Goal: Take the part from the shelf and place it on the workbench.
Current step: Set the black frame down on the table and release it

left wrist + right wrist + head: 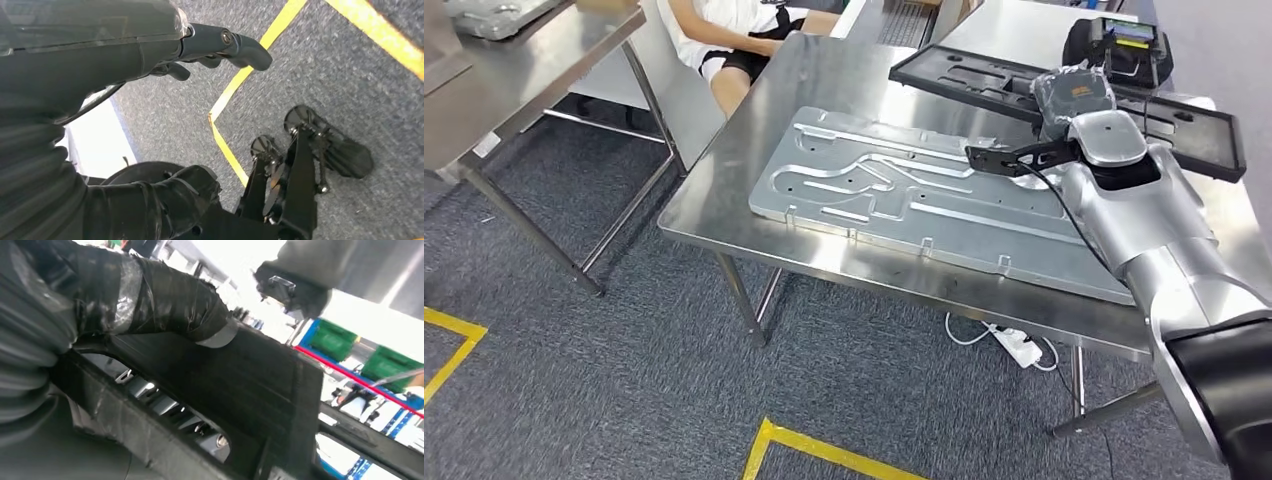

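The part is a long black plastic frame (984, 82) with cut-outs, held across the far right of the steel workbench (724, 205). My right hand (1074, 98) reaches over the bench and grips the frame near its middle. In the right wrist view the taped thumb (170, 302) wraps over the black frame (260, 385). Whether the frame rests on the bench or hangs just above it I cannot tell. My left hand (125, 55) hangs over the carpet, fingers apart and holding nothing.
A large silver stamped panel (904, 195) covers the bench's middle. A person (734, 35) sits behind the bench. A second steel table (524, 70) stands at the left, a black device (1119, 45) at the back right. Yellow tape (824, 450) marks the floor.
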